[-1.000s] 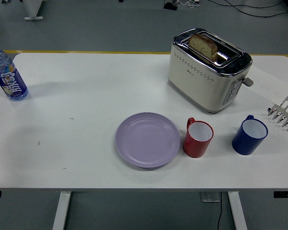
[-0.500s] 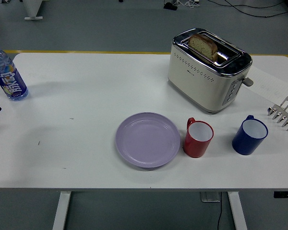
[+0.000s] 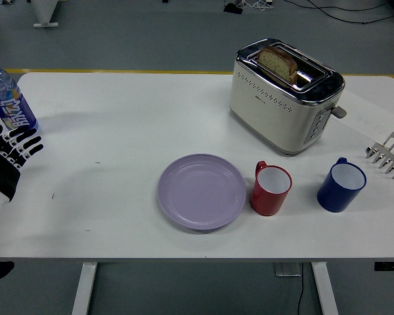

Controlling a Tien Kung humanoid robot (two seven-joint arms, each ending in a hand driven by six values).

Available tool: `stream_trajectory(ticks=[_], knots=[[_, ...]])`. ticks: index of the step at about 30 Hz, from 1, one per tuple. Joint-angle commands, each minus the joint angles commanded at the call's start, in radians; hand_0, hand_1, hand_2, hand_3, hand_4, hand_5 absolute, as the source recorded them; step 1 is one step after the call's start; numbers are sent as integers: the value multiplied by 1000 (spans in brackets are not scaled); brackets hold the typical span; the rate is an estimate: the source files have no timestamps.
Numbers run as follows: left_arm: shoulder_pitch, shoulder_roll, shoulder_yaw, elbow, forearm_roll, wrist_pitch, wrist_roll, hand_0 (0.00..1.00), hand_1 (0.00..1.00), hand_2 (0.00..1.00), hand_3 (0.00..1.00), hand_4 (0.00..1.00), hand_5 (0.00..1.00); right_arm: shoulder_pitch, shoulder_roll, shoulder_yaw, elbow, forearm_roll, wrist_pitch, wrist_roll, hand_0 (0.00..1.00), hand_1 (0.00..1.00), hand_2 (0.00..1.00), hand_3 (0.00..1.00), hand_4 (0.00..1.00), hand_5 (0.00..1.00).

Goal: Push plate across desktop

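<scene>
A lilac plate (image 3: 202, 191) lies flat near the table's front edge, a little right of centre, with nothing on it. My left hand (image 3: 12, 149) has come in over the table's left edge, its black and white fingers (image 3: 27, 146) spread and holding nothing. It hovers just in front of the water bottle, far to the left of the plate. My right hand is out of the picture.
A blue-capped water bottle (image 3: 9, 100) stands at the far left. A red mug (image 3: 270, 189) sits right beside the plate, a blue mug (image 3: 341, 185) further right. A cream toaster (image 3: 285, 96) with bread stands behind them. A metal rack (image 3: 389, 155) pokes in at the right edge.
My left hand has moved in from the table's left edge over the tabletop, fingers spread. The plate and everything else stayed put.
</scene>
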Motion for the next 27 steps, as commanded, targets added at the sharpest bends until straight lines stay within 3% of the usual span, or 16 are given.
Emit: stream_trajectory(ticks=[7,11,13,21,27], knots=[[-2,-10,11,14,-2,83,-28,696,704,701,582,549,998,-5,0,0,2,-4,3,-3,670,624,702,582,279,170],[-4,-32,14,18,-61,237,-73,678,675,670,572,534,998,-9,2,4,3,-20,8,-7,669,624,702,582,279,171],[4,-38,8,21,-109,288,-80,678,675,670,572,534,998,-10,2,6,3,-23,8,-7,669,624,702,582,279,171],[15,-36,-8,36,-235,258,-93,660,670,661,568,527,998,-15,1,3,1,-10,3,-2,670,624,702,582,279,171],[0,-23,-13,42,-254,245,-95,654,668,658,568,527,998,-11,0,-6,0,0,3,1,669,624,702,582,279,170]])
